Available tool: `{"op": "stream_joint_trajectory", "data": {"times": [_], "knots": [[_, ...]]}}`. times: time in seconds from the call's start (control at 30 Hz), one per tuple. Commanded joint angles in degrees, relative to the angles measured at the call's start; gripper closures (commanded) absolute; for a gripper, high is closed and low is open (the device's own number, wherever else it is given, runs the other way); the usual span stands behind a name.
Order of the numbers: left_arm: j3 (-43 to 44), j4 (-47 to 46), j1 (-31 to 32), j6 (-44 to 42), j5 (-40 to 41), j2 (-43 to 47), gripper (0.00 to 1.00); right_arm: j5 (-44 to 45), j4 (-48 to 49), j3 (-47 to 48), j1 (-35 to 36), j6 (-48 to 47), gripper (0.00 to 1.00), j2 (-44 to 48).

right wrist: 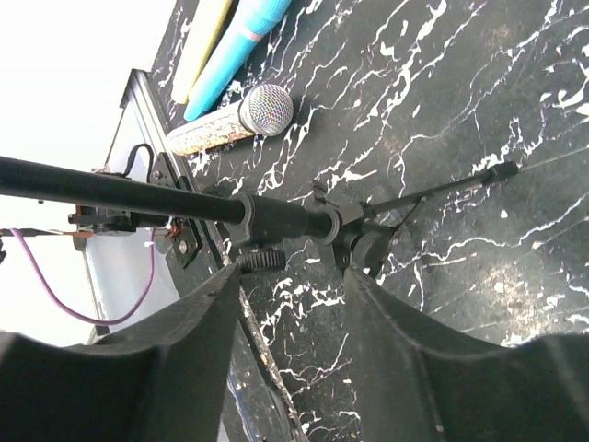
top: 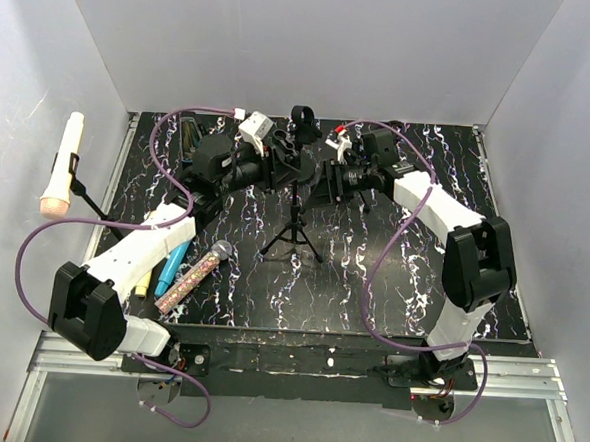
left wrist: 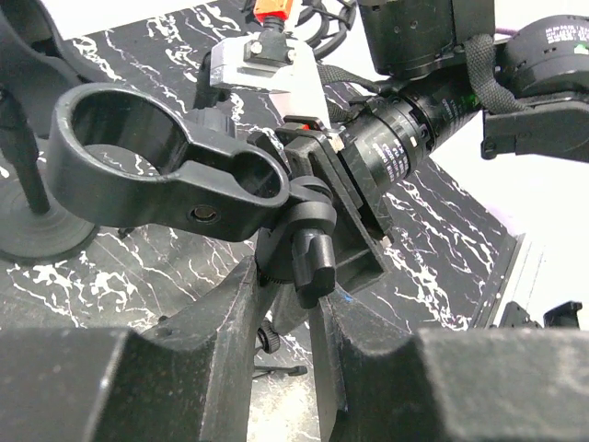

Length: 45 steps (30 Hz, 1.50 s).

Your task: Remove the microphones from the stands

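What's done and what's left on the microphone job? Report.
Done: the clip is empty and the microphone lies on the table. In hand: left gripper clamps the stand below the clip; right gripper is beside its pole, open. Left: apparently only letting go.

Left arm [top: 138,251] stretched forward, wrist angled inward, left gripper [left wrist: 287,308] pinched on stand [top: 294,221]. Right arm [top: 431,204] mirrors it, right gripper [right wrist: 293,276] jaws apart, beside stand.
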<state>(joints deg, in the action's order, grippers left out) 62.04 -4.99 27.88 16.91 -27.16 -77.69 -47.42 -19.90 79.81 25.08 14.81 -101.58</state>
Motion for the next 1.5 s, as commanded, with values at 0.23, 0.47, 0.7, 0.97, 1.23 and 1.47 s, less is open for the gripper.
{"op": "stream_joint_trajectory", "data": {"times": [0.23, 0.47, 0.7, 0.97, 1.23, 1.47], "knots": [[3.0, 6.49, -1.16, 5.68, 2.73, 2.1, 1.0, -5.4, 6.89, 3.25, 1.72, 3.91, 0.51, -3.45], [2.91, 6.23, -3.0, 6.91, 2.46, 1.32, 1.0, -9.61, 8.03, 4.3, 2.08, 4.7, 0.45, -5.91], [2.82, 5.52, -3.88, 7.35, 1.23, 0.7, 1.0, -11.21, 9.53, 4.83, 2.17, 5.23, 0.54, -6.7], [2.65, 6.84, -3.97, 7.0, -1.84, 1.14, 1.0, -9.1, 9.54, 7.9, 2.78, 5.5, 0.68, -8.28], [2.21, 10.44, -5.73, 4.72, -1.23, 2.98, 1.0, 0.74, 6.36, 6.77, 5.15, -3.46, 0.99, -3.63], [3.09, 12.46, -7.66, 6.91, 0.7, 2.37, 1.0, 10.22, 8.63, -0.69, 9.36, -34.71, 0.99, 6.46]]}}
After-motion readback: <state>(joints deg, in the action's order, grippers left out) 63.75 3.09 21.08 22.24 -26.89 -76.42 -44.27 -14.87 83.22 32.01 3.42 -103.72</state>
